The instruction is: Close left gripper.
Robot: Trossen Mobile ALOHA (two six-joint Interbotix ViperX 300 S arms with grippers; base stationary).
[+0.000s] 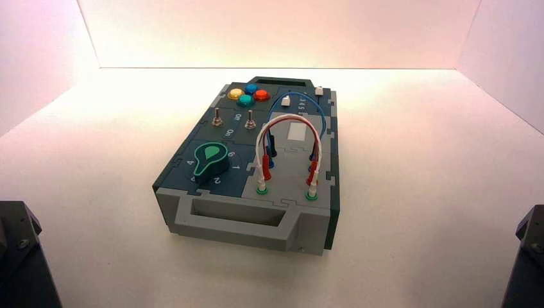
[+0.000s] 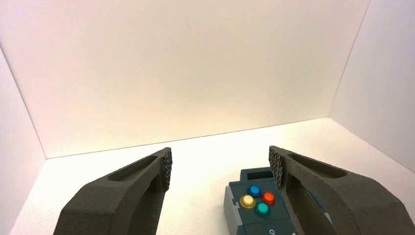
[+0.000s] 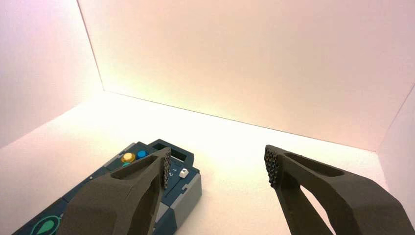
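My left gripper is open and empty, its two dark fingers wide apart. It hangs above the table on the near left side of the box, touching nothing. In the left wrist view the box's far end shows between the fingers with its yellow, blue, red and teal buttons. In the high view only the left arm's dark base shows at the lower left corner. My right gripper is also open and empty, parked on the near right side of the box.
The box carries a green-marked knob, two toggle switches, two sliders and looped red, white and blue wires. White walls enclose the white table. The right arm's base is at the lower right.
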